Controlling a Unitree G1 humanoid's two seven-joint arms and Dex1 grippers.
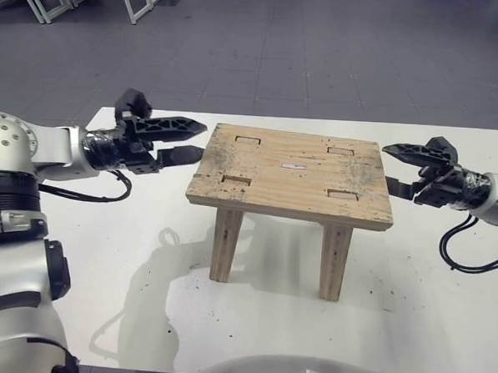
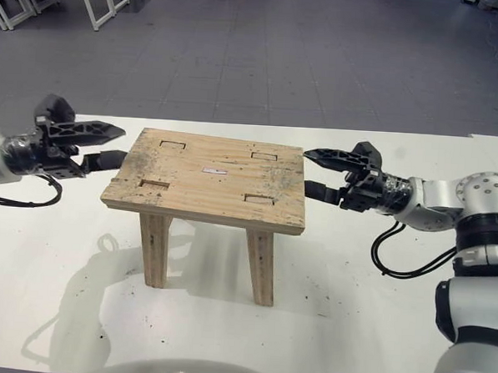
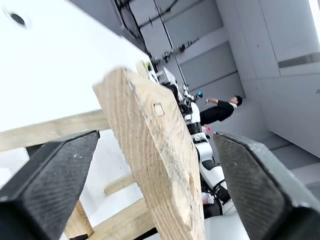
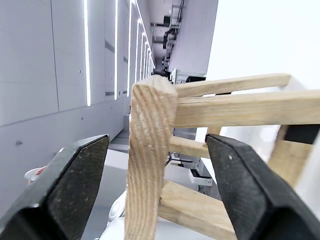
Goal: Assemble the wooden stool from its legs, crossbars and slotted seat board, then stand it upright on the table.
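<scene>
The left end effector (image 1: 199,141) has its fingers apart, with the near edge of the seat board (image 1: 293,170) just in front of its tips. The assembled stool (image 1: 288,207) stands upright on the tabletop (image 1: 442,330) between the two end effectors. The right end effector (image 1: 389,166) is likewise spread at the opposite edge, gripping nothing.

The likely risk is a slanted retreat. A finger could hook the board's overhang and drag or tip the stool. A one-sided squeeze could shove it toward the other end effector, and an upward tug might lift the seat off its legs (image 1: 226,244).

The head views show the top slots and both arms. The left wrist view shows the board's end grain (image 3: 155,165) lying between its fingers (image 3: 50,180). The right wrist view shows the crossbars (image 4: 235,107) beneath the seat.
</scene>
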